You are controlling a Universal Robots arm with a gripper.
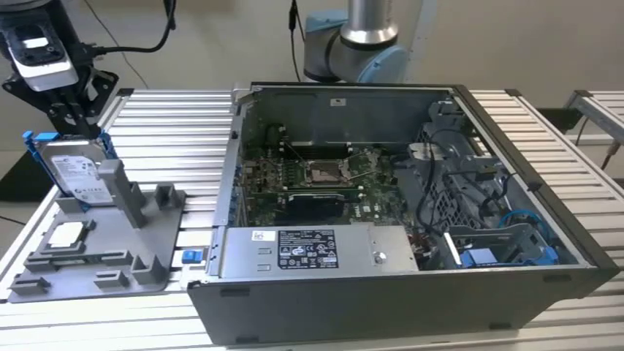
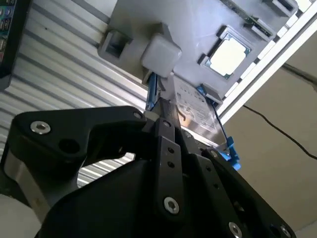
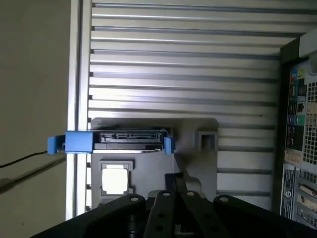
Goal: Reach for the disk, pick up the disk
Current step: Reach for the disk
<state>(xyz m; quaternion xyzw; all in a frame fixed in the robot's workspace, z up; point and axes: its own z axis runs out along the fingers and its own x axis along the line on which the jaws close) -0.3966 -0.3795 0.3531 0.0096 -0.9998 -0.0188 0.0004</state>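
The disk (image 1: 78,172) is a silver-grey drive with a white label in a blue bracket. It stands on edge in a slot of the grey holder (image 1: 137,245) at the exterior view's left. My gripper (image 1: 76,130) hangs just above the disk's upper edge, fingers drawn together and shut, holding nothing. The second wrist view has the gripper (image 2: 166,124) close beside the blue bracket of the disk (image 2: 195,111). In the first wrist view, the disk (image 3: 131,140) is seen edge-on, a short way off from the gripper (image 3: 174,179).
A small square silver chip (image 1: 66,234) lies in the holder in front of the disk. An open computer case (image 1: 390,292) stands to the exterior view's right, on the ribbed metal table (image 1: 175,131). The arm's base (image 1: 356,44) stands behind the case.
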